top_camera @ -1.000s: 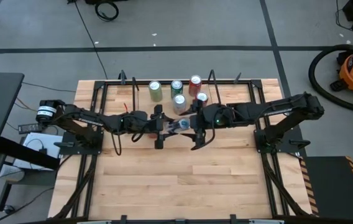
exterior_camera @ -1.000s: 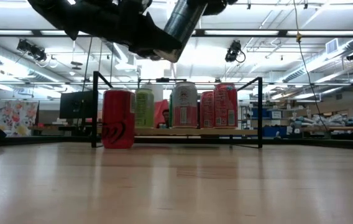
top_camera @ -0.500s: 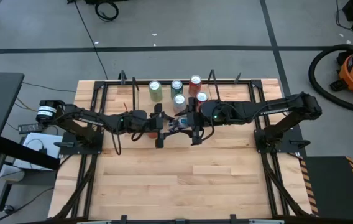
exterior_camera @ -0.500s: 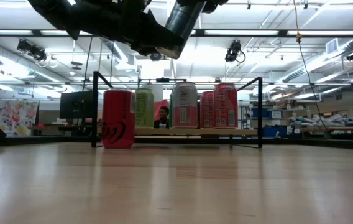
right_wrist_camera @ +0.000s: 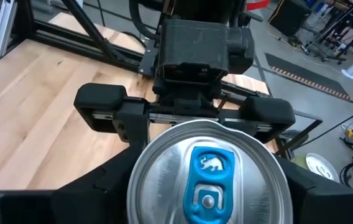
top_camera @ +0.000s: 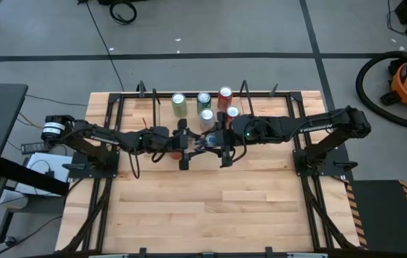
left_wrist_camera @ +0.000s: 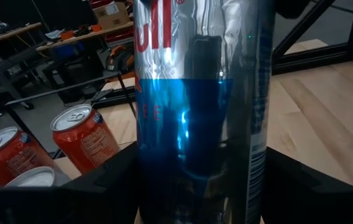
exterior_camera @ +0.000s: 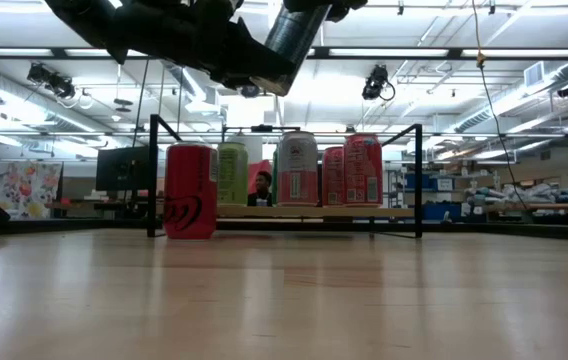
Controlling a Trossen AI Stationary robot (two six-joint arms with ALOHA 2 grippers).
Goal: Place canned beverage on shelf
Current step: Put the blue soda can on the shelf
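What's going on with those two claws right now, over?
Both claws, left and right, clamp the blue-silver can mid-air. Shelf behind holds five cans; red can stands in front.

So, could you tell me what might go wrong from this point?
The blue-and-silver can hangs in mid-air between the left gripper and the right gripper. If the left lets go before the right holds firmly, it could drop onto the table. The shelf carries a tight cluster of cans, so placing this one may topple a neighbour.
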